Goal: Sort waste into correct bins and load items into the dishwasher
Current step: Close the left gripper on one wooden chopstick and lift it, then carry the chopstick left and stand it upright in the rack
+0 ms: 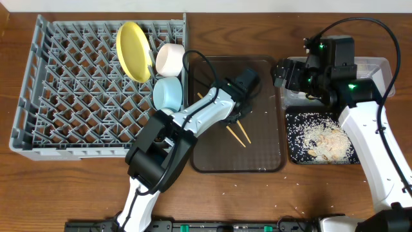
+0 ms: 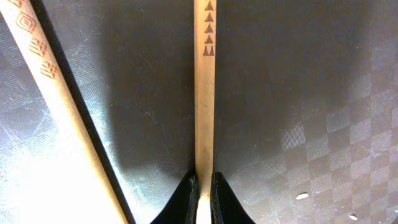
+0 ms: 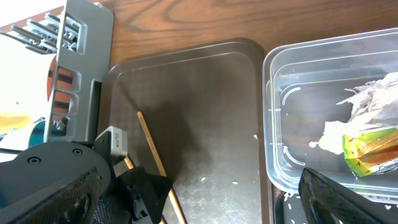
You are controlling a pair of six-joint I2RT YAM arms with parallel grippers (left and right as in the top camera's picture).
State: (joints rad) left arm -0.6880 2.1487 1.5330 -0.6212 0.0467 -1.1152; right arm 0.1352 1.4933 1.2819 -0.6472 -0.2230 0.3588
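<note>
Wooden chopstick [image 2: 204,112] in left tool [image 2: 203,182], seemingly mid tray [image 1: 264,149].

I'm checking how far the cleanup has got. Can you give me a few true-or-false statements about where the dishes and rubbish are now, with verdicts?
1. The left fingers are shut on one chopstick. True.
2. The yellow plate stands on edge in the dish rack. True.
3. The second chopstick is in the dish rack. False: it lies on the brown tray, beside the held one.
4. The snack wrapper lies in the black tray. False: it is in the clear tub next to the napkin; the black tray holds rice and food scraps.
</note>
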